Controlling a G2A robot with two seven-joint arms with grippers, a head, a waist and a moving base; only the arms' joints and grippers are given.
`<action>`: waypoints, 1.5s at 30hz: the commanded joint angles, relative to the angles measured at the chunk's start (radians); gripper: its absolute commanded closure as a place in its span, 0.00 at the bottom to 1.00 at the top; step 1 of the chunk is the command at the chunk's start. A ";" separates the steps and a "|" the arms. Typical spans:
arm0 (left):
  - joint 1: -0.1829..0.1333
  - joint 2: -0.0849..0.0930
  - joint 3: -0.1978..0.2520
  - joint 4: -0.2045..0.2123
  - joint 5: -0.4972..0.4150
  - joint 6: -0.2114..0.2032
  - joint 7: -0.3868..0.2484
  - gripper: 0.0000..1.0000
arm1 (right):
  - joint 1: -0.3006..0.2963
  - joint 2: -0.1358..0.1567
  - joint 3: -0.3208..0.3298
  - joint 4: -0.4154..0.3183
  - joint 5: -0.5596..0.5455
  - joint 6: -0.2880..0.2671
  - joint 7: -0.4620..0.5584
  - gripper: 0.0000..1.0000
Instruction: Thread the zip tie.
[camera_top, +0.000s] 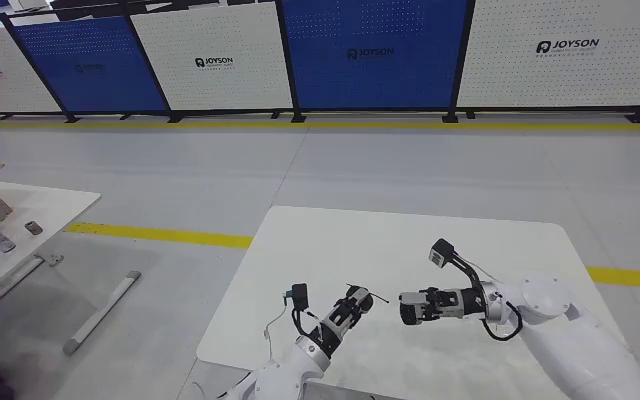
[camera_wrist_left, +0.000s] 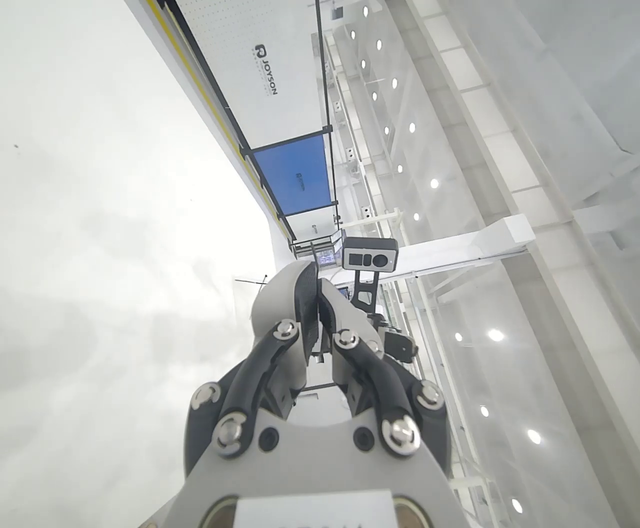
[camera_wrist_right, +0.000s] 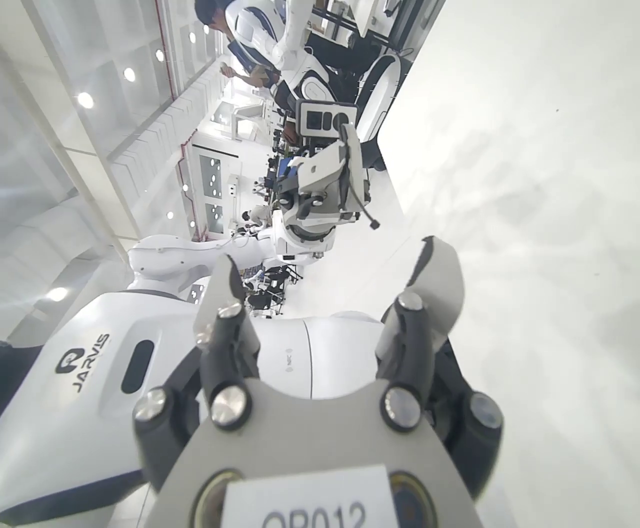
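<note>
A thin black zip tie (camera_top: 381, 297) is clamped in my left gripper (camera_top: 361, 299), low over the front of the white table (camera_top: 420, 235). In the left wrist view the gripper (camera_wrist_left: 315, 282) is shut, and one thin end of the zip tie (camera_wrist_left: 250, 282) sticks out sideways past the fingers. My right gripper (camera_top: 403, 307) faces it a short way off, level with it. The right wrist view shows that gripper (camera_wrist_right: 332, 275) open with nothing between its fingers. Beyond it is the left gripper (camera_wrist_right: 327, 187), with the zip tie (camera_wrist_right: 367, 216) hanging out and its small head at the end.
The right gripper points toward the left one with a small gap between them. A second white table (camera_top: 40, 210) with small items stands at the far left. Grey floor with a yellow line (camera_top: 160, 235) and blue and white panels lies beyond the table.
</note>
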 joint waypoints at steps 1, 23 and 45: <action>-0.006 -0.002 0.000 0.002 -0.008 0.019 0.006 1.00 | -0.022 0.010 0.032 -0.012 0.004 -0.013 0.004 0.00; -0.022 -0.007 -0.006 0.014 -0.054 0.049 0.000 1.00 | -0.071 0.028 0.089 -0.042 0.018 -0.022 -0.009 0.00; 0.084 0.001 -0.155 -0.199 -0.292 -0.073 -0.088 1.00 | -0.071 0.028 0.089 -0.042 0.018 -0.022 -0.009 0.00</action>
